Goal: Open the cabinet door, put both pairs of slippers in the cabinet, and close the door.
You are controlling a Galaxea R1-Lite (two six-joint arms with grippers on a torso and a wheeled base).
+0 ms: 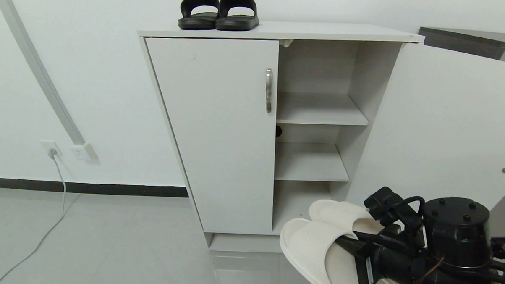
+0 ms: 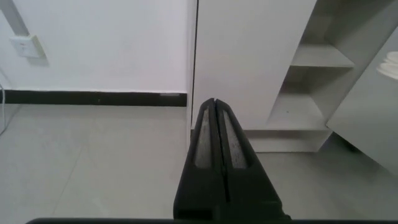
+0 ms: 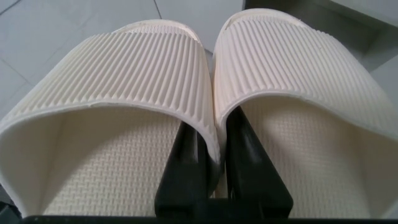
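Right gripper (image 1: 349, 244) holds the white slippers (image 1: 316, 245) at the lower right of the head view, in front of the open cabinet (image 1: 281, 30).
Its fingers (image 3: 186, 168) sit one inside each slipper, pinching the touching inner sides together. The right door (image 1: 442, 123) stands swung wide, so opening looks done. The black slippers (image 1: 218, 12) rest on the cabinet top, upper centre. The left gripper (image 2: 214, 143) is pressed together, empty. Neither pair is inside yet, and both placements and the door closing remain.

no legible text or signs
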